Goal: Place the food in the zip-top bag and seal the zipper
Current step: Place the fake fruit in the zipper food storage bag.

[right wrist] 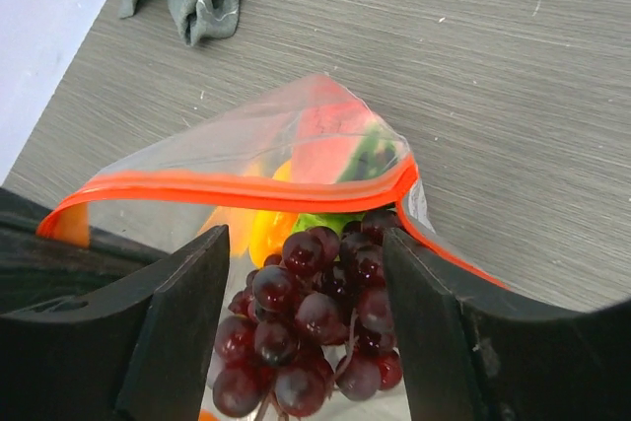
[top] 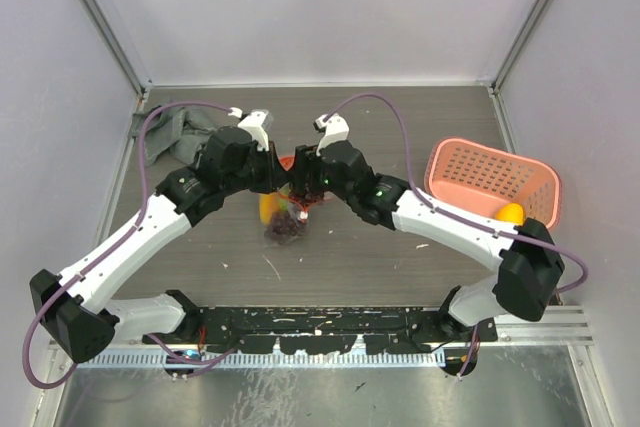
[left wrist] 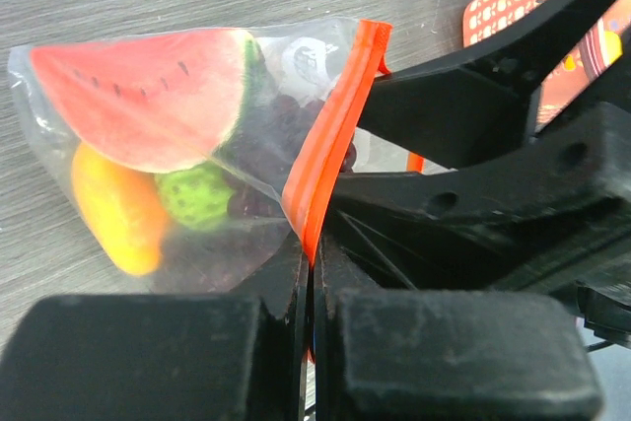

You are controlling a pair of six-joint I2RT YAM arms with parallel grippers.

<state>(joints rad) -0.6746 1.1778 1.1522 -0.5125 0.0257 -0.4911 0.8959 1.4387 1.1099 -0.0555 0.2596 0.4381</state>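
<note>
At the middle of the bench (top: 400, 137) the zip-top bag (top: 284, 219) sits between my pincers, zipper (left wrist: 330, 145) running left to right, belly pointing near, my left pincer (left wrist: 309, 293) clamped on the zipper, my right pincer (right wrist: 306, 273) spread wide astride the grapes (right wrist: 306, 327).

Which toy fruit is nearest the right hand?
The dark purple grapes, between the right hand's fingers; watermelon slice, green fruit, orange piece sit farther back.

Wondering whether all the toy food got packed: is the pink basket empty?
No, an orange-yellow piece lies inside the pink basket, against its near wall.
</note>
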